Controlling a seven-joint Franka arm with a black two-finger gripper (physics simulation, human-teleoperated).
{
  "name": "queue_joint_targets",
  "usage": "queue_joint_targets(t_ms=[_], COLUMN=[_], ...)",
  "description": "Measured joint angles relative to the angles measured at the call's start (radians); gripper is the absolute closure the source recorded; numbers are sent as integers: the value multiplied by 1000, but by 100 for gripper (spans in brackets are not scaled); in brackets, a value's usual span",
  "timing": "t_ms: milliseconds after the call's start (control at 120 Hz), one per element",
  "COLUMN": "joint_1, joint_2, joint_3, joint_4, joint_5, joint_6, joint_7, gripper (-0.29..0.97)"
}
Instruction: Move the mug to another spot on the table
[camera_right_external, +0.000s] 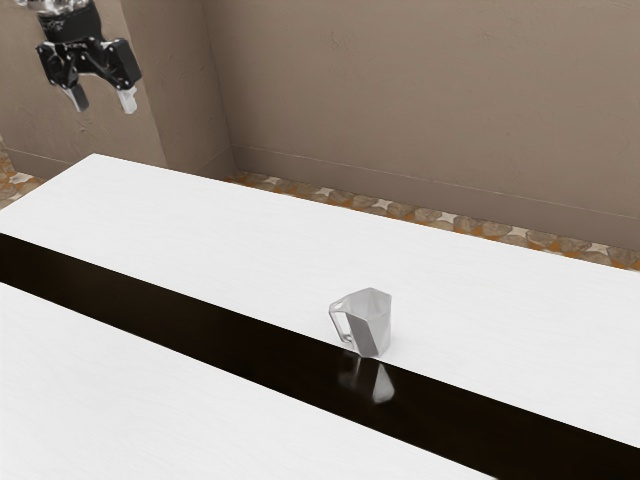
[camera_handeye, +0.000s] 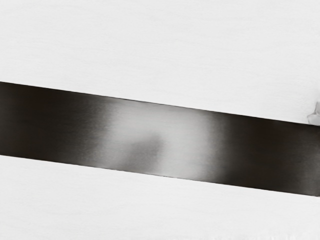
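A faceted grey mug (camera_right_external: 366, 320) stands upright on the white table (camera_right_external: 200, 220), at the edge of a glossy black stripe (camera_right_external: 200, 325), its handle toward the exterior view's left. My gripper (camera_right_external: 102, 99) hangs high above the table's far left corner, far from the mug, with its fingers apart and nothing between them. In the wrist view a small sliver of the mug (camera_handeye: 315, 114) shows beside the black stripe (camera_handeye: 50, 125).
The black stripe crosses the table diagonally and mirrors the mug. Beige walls stand behind the table, with a patterned floor strip (camera_right_external: 450, 215) at their foot. White tabletop (camera_handeye: 150, 45) lies on both sides of the stripe.
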Motion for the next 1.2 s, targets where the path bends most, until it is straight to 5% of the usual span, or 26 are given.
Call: queue_joint_targets(t_ms=[192,342,500,900,1100,1200], joint_1=[-244,-130,-172,-293,-153,4], joint_2=[-110,-143,-124,78,218,281], joint_3=[-10,-30,-38,-112,-322,-506], joint_4=[-183,-389,-572,-587,-487,-439], joint_5=[21,27,29,47,59,105], joint_6=[49,144,289,580,653,670], joint_7=[10,13,16,121,319,419], gripper=[2,2,2,2,3,3])
